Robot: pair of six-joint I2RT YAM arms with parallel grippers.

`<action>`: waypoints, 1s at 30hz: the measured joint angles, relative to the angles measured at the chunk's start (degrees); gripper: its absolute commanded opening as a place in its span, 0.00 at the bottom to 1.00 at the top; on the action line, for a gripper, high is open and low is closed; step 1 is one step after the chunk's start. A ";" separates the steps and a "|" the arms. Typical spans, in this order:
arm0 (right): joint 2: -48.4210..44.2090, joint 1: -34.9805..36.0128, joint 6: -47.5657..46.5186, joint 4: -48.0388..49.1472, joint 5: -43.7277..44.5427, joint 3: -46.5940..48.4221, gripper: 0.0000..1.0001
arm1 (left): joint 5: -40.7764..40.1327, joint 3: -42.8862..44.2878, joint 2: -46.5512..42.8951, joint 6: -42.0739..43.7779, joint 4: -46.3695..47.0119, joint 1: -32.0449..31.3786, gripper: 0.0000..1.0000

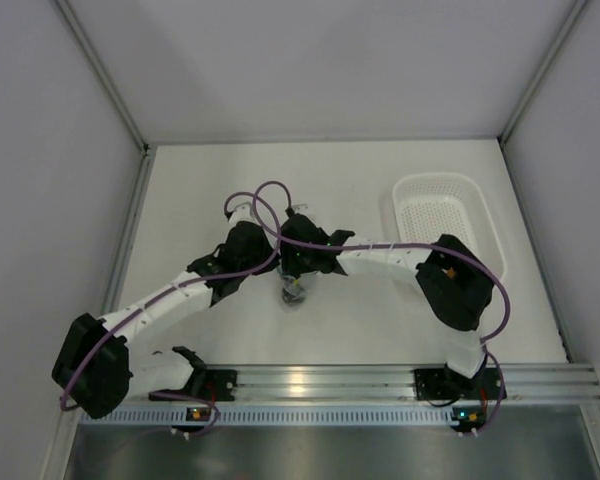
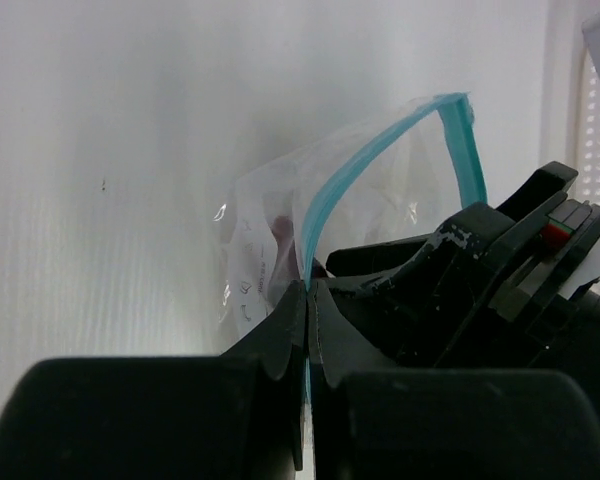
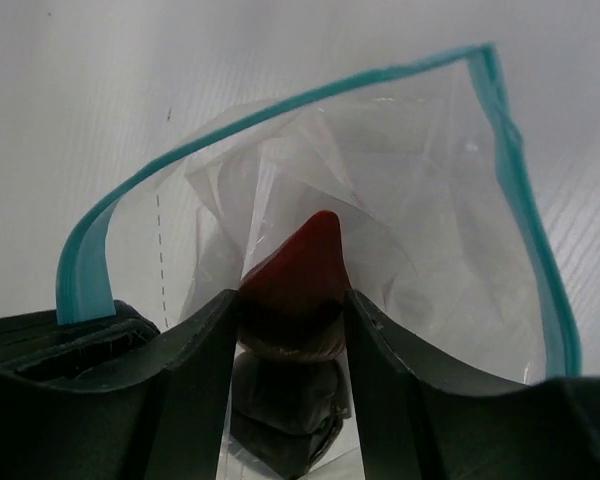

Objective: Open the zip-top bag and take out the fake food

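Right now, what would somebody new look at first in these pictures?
The clear zip-top bag gapes open in the middle of the table, with a red toy piece poking up between the fingers of the right claw. The left claw is pinched shut on the bag's blue zip strip.

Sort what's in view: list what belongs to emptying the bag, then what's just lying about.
Part of the job:
zip-top bag, mouth open
fake food, red piece foremost inside
left claw, shut on the bag's blue strip
right claw, fingers either side of the red piece

Lying about:
white basket, off to the right, untouched
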 measured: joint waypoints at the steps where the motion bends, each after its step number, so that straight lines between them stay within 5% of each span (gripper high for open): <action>1: 0.11 0.26 0.15 0.46 -0.48 -0.74 0.48 | -0.13 -0.70 -0.02 -0.13 0.04 -0.02 0.00; 16: -0.24 3.72 0.33 2.71 -5.73 -6.58 0.61 | -2.54 -4.26 -3.26 -0.31 0.28 -0.02 0.00; 23: -1.73 4.31 0.28 3.23 -5.70 -8.59 0.48 | -2.25 -4.31 -3.52 -0.28 0.55 -0.24 0.00; 30: -3.85 4.55 -0.59 1.70 -3.85 -8.59 0.48 | -1.42 -4.28 -3.74 -0.09 0.98 -0.26 0.00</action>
